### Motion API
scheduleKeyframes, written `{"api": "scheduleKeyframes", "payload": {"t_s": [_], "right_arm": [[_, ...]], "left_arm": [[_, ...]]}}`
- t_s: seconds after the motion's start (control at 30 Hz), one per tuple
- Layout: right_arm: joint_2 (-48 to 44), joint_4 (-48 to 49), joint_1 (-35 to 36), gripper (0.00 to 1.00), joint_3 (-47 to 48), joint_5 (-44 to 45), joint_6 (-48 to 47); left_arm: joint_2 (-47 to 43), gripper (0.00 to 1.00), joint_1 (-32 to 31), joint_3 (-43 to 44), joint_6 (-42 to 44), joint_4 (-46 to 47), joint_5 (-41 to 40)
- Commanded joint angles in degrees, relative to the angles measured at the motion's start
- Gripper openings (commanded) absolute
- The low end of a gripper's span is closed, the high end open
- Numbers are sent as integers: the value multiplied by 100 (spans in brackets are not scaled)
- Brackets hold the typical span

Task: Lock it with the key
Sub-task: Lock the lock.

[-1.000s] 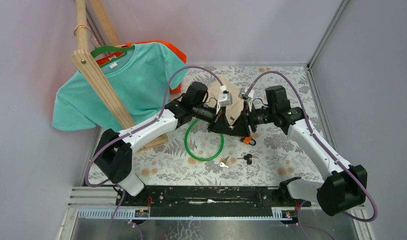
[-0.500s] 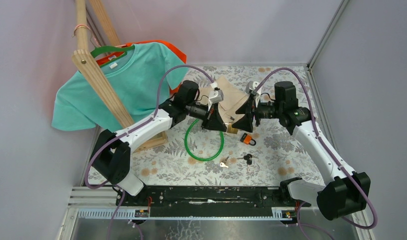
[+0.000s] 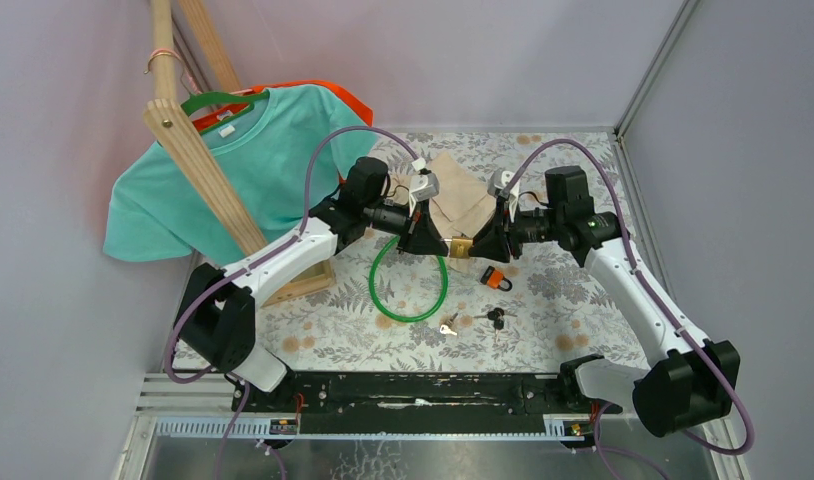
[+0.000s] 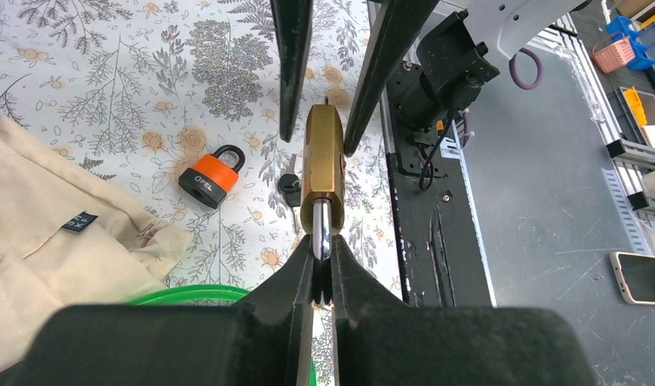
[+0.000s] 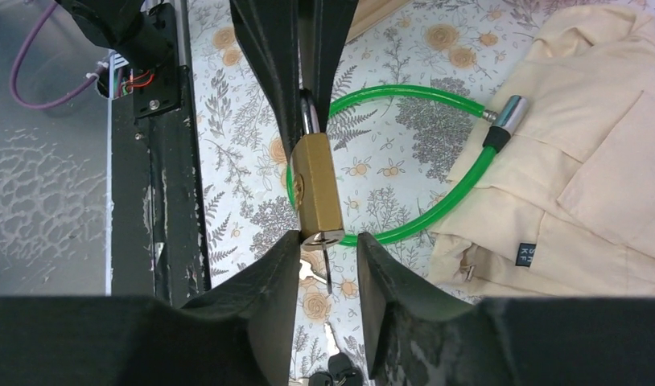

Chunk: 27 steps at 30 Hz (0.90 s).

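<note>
Pinching the shackle (image 4: pixel 322 233) of the brass lock (image 4: pixel 323 161), my left gripper (image 4: pixel 323 241) was pressed almost together on the steel loop and held the lock level above the table (image 3: pixel 563 290), its body pointing right. My right gripper (image 5: pixel 328 239) met it from the other side with its fingers (image 5: pixel 268 273) spread. They flanked the keyhole end: one sat against a corner, the other stood just clear, so they did not clamp it. A thin dark sliver showed at that end, and I could not tell what it was. The black-headed keys (image 3: pixel 495 317) lay on the table nearer than the lock, with a silver key (image 3: pixel 448 326) just left of them. An orange lock (image 4: pixel 210 175) rested between those keys and the brass one. A green cable (image 5: pixel 437 92) looped under my left gripper, one end on the beige cloth (image 5: pixel 582 121) farther back. A teal shirt (image 3: pixel 253 150) hung at far left.
</note>
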Motion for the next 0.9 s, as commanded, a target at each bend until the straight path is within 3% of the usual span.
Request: {"api": "scheduleKeyframes", "payload": {"t_s": [0.0, 0.37, 0.6, 0.87], "right_arm": [[74, -179, -21, 36, 145, -140, -317], [-84, -325, -35, 24, 69, -71, -531], [-128, -431, -159, 6, 41, -144, -671], [-238, -344, -301, 0, -53, -141, -664]], "left_arm": [[-244, 0, 34, -23, -70, 540, 164], [-321, 0, 93, -139, -116, 669, 142], [-309, 0, 132, -159, -83, 668, 128], [-295, 0, 148, -175, -96, 693, 81]]}}
